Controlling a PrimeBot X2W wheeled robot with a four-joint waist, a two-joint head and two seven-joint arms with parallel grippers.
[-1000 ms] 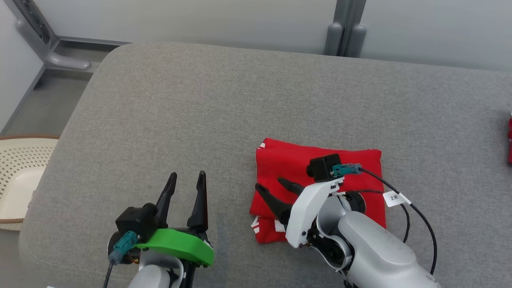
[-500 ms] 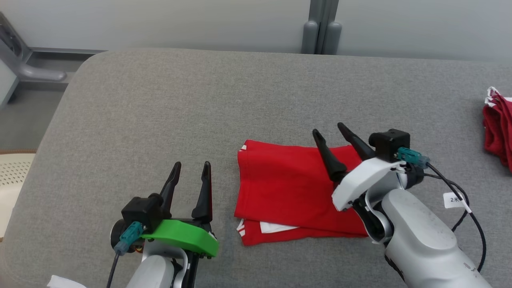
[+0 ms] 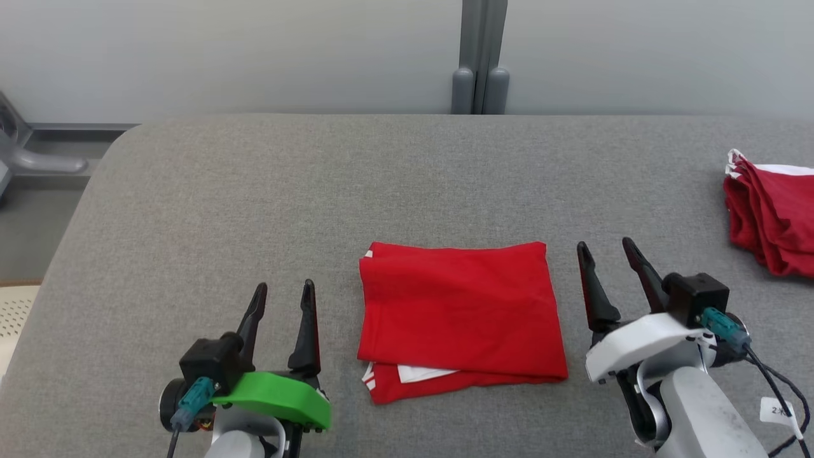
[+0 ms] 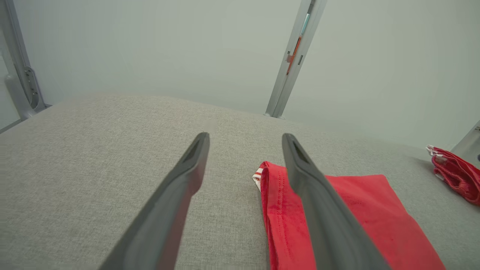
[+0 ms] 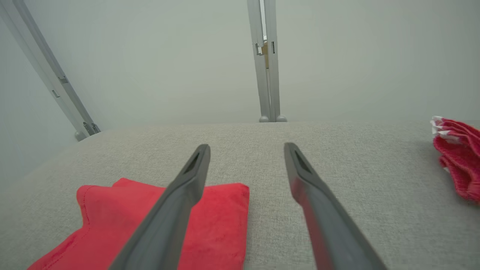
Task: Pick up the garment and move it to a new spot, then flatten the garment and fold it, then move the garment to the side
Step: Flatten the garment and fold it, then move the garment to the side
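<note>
Dark and long, the two fingers of the right gripper (image 3: 603, 243) stand spread as wide as they go with nothing between them. They hover just beside the right edge of the red fabric garment (image 3: 458, 305), clear of it. A second ago that gripper was down over the middle of the cloth, and half a second ago it was at the far right corner; it has since drawn back to its own side. The head camera has swung as well, so part of the shift is the view's, not the cloth's. The left gripper (image 3: 284, 284) has kept its place off the garment's left edge, equally wide open and empty.

The garment lies as a flat, folded rectangle between the two grippers on the grey woven upholstered surface (image 3: 254, 191). White trim peeks out at its near left corner. The lower layers may be slightly out of line, though that edge is too small to judge. Well apart, at the surface's right end, sits a crumpled red cloth with white trim (image 3: 769, 216).

With both arms withdrawn, the folding looks finished and the cloth released. What remains, by my reading, is shifting the folded piece to the side.
</note>
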